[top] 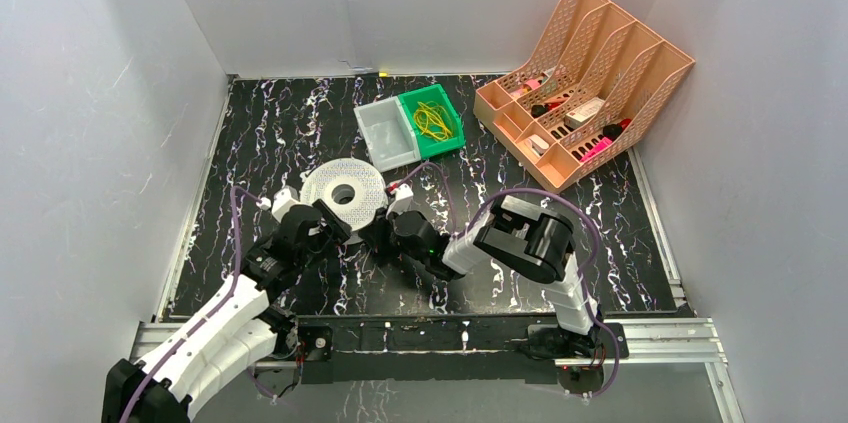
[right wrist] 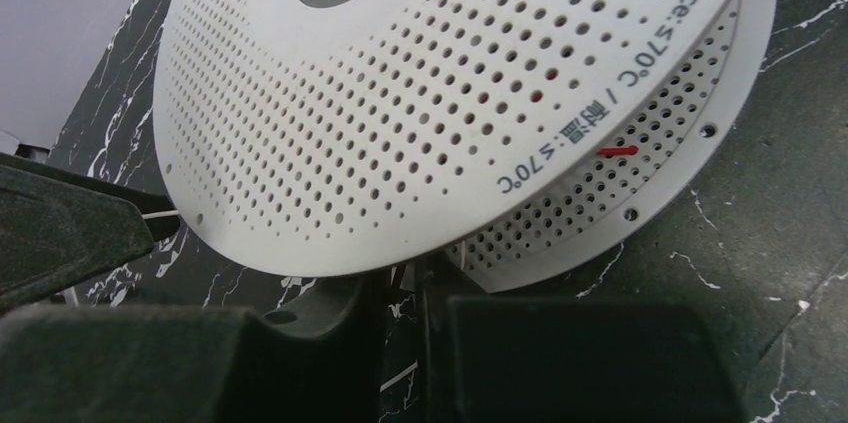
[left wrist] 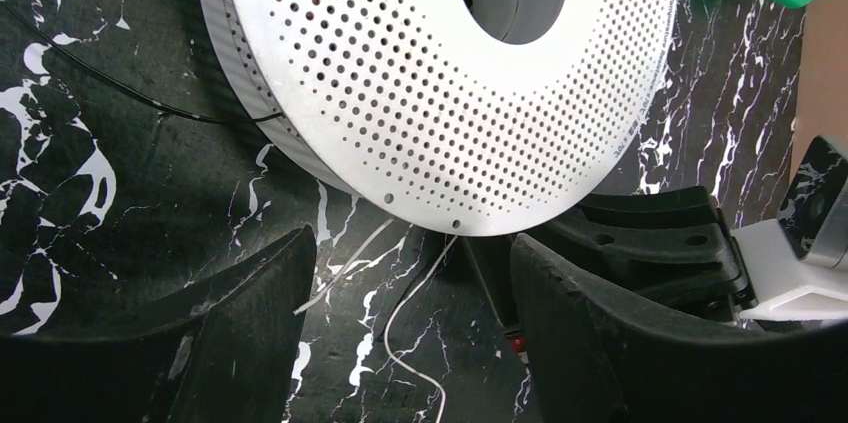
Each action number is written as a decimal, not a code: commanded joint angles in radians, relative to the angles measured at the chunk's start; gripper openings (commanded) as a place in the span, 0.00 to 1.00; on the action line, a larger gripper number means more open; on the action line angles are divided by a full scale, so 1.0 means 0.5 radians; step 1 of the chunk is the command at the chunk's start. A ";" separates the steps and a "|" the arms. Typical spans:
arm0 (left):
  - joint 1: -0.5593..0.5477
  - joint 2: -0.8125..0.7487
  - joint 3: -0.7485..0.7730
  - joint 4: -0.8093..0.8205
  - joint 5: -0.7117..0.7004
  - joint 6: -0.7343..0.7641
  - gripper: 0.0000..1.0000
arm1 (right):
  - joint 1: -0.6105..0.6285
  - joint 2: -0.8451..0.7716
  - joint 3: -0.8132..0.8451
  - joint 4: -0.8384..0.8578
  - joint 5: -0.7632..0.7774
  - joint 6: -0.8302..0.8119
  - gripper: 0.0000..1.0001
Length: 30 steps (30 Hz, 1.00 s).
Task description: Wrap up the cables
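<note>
Right wrist: red cable (right wrist: 615,151) showed within the spool (right wrist: 350,123), beyond the jaws.
Right gripper (right wrist: 426,328) was closed to a slit; left gripper (left wrist: 410,278) gaped wide.

spool (left wrist: 440,93): perforated white disc, fills top | left gripper (left wrist: 410,263): fingers apart under rim | thin wire (left wrist: 392,328): between them on table, seemingly pale
</note>
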 commanded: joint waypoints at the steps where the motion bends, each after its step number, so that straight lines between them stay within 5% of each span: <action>1: -0.002 -0.043 0.138 -0.087 -0.026 0.059 0.70 | 0.028 -0.054 -0.005 -0.092 0.006 -0.002 0.25; 21: -0.002 -0.085 0.614 -0.305 -0.285 0.311 0.73 | 0.078 -0.494 -0.258 -0.298 0.049 0.068 0.40; 30: -0.001 -0.070 0.905 -0.361 -0.365 0.674 0.83 | 0.075 -0.972 -0.354 -0.755 0.234 -0.092 0.46</action>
